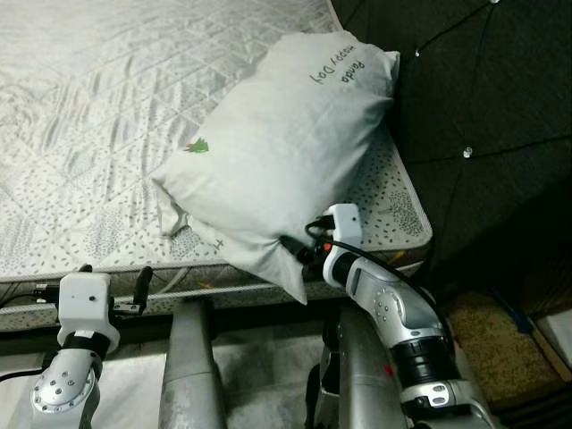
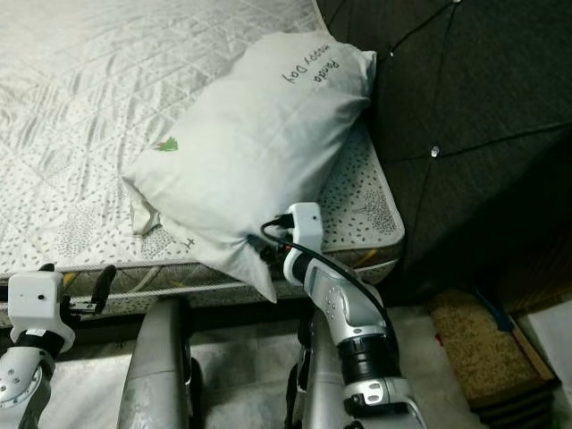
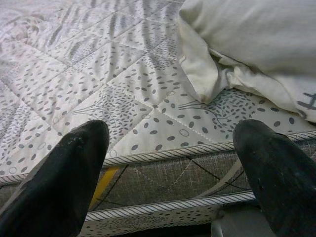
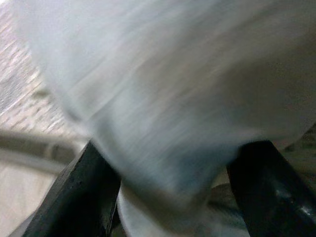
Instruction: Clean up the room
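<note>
Right wrist view: my right gripper (image 4: 173, 192) has its fingers spread around the pillow's near corner; whether they pinch the cloth I cannot tell. Pillow (image 1: 281, 147) lies on the mattress (image 1: 98, 107), right side, near the dark tufted headboard (image 1: 474, 107), near corner overhanging the edge. Step, as I judge: lifting the pillow. Next: carry it toward the headboard. Soft, plump cotton; quilted, speckled ticking. Left gripper (image 3: 170, 163) open, idle at the mattress edge.

Right wrist view blurred; pillow (image 4: 168, 98) hides right gripper (image 1: 299, 250) fingertips.
</note>
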Robot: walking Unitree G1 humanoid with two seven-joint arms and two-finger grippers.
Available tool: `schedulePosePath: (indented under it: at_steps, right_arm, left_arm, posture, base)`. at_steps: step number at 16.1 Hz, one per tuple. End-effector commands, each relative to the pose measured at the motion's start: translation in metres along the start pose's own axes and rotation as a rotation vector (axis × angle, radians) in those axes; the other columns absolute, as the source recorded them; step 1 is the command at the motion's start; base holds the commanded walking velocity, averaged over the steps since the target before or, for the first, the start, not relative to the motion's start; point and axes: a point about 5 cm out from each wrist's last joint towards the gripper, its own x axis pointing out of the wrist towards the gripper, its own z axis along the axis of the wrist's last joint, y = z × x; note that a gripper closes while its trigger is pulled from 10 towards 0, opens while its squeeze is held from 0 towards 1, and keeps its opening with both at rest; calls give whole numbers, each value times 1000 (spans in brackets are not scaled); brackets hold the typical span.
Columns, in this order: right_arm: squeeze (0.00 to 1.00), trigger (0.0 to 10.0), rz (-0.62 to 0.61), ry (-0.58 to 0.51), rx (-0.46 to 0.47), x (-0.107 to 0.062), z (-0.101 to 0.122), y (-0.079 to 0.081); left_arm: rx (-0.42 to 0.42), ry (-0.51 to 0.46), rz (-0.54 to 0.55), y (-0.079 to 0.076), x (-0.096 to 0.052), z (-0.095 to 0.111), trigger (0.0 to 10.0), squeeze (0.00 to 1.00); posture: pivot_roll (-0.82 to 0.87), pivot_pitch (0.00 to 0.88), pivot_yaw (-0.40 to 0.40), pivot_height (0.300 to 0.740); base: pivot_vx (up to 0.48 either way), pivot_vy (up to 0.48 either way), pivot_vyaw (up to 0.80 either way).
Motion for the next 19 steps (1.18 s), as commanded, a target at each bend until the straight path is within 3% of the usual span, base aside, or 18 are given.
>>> schedulePosePath:
  at_steps: [1, 8, 9, 12, 15, 17, 19]
  right_arm:
    - [0, 0, -86, -52, 5, -1, 10, -11]
    - [0, 0, -205, -117, 8, 2, 24, -25]
    - [0, 0, -218, -146, -33, 3, 35, -31]
    - [0, 0, -352, -267, -365, -2, 87, -51]
    - [0, 0, -489, -342, -409, -19, 142, -84]
    - [0, 0, -593, -363, -527, -34, 162, -102]
    - [0, 0, -727, -375, -456, -55, 170, -128]
  left_arm:
    - [-2, 10, 17, 3, -1, -3, 10000, 0]
    - [-14, -16, 20, -1, 9, 1, 10000, 0]
    - [-18, -22, 21, -2, 11, 2, 10000, 0]
    - [-25, -29, 20, -5, 15, 3, 10000, 0]
    - [-36, -40, 14, -11, 19, 4, 10000, 0]
    - [-36, -47, 19, -10, 21, 6, 10000, 0]
    - [-32, -54, 27, -6, 23, 7, 10000, 0]
  posture:
    - [165, 149, -50, 562]
    - [161, 127, -54, 562]
    - [160, 124, -56, 562]
    - [156, 114, -60, 562]
    - [152, 101, -66, 562]
    - [152, 97, -71, 562]
    - [155, 93, -71, 562]
  base:
    - [0, 0, 0]
    - [0, 0, 0]
    - [0, 0, 0]
    - [0, 0, 0]
    - [0, 0, 0]
    - [0, 0, 0]
    - [0, 0, 0]
